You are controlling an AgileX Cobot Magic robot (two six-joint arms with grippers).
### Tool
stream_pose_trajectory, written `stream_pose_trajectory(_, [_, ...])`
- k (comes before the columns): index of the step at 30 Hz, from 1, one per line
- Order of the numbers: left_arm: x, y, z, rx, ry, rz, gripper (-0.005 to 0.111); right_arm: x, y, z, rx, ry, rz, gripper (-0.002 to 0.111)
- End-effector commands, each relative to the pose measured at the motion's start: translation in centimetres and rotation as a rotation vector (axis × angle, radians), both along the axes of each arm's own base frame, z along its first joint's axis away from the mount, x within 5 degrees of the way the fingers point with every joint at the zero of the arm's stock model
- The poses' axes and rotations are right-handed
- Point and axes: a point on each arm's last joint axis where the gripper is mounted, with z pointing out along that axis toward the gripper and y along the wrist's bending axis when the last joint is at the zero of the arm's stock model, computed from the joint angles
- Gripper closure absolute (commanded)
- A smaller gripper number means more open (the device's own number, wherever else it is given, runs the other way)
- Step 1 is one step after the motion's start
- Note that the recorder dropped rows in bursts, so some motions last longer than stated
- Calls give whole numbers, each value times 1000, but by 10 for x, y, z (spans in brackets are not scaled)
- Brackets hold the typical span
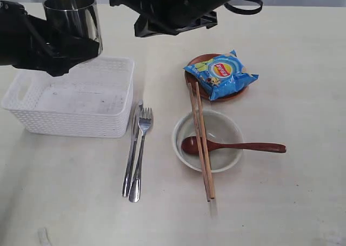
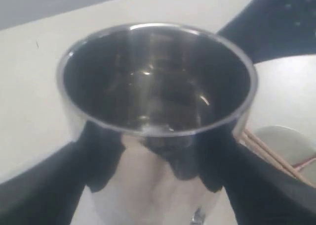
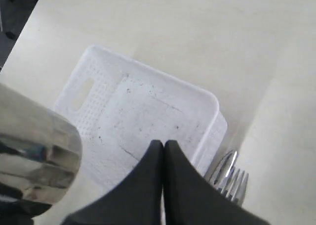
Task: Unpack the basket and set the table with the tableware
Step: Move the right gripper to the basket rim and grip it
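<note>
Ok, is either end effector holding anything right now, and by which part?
The left end effector grips the steel cup by its lower side wall; the right end effector is shut on nothing.

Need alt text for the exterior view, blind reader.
The left gripper holds a steel cup raised by the white basket at left. A knife and fork lie beside it; further right, a bowl holds a wooden spoon with chopsticks laid across, and a chip bag sits on a brown plate.
</note>
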Motion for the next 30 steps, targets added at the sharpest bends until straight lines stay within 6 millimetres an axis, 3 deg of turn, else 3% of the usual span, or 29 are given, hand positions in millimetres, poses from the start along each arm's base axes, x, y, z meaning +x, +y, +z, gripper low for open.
stream_pose_trajectory(1, [-1,-2,3,-53,-73,1,107,8,4,-23,-37,68,-2,108])
stream_pose_trajectory(7, [0,-2,4,-54,-81,4,107,24,16,-63,-77,139,-30,108])
stream_pose_trajectory(13, [0,-1,5,-66,-84,15,107,42,32,-80,-96,164,-7,108])
stream_pose_trajectory(17, [0,-1,5,-68,-83,16,107,47,35,-101,-153,207,18,108])
stream_pose_trajectory(20, [0,-1,5,-73,-82,19,107,55,29,-99,-191,208,35,108])
stream_pose_trajectory(25, [1,-2,6,-89,-80,26,107,63,24,-75,-180,183,29,108])
stream_pose_trajectory(30, [0,-2,6,-92,-80,21,107,62,19,-66,-241,229,37,79])
